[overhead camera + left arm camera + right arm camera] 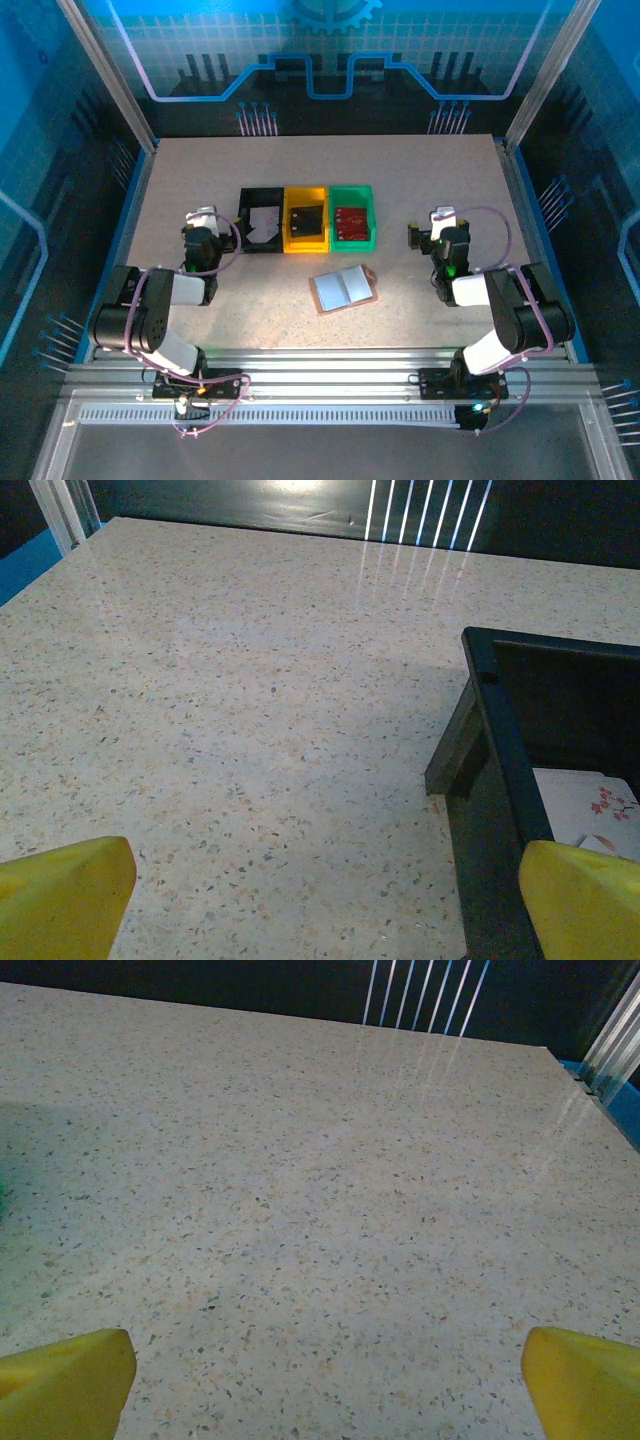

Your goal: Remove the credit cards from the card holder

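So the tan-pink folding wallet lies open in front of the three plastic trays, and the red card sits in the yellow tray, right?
No: the top external view shows the red card in the green plastic tray, not the yellow tray. The tan-pink folding wallet does lie open in front of them.

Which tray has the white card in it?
The black tray, leftmost in the row, holds the white card. The yellow tray holds a dark card, the green tray a red card.
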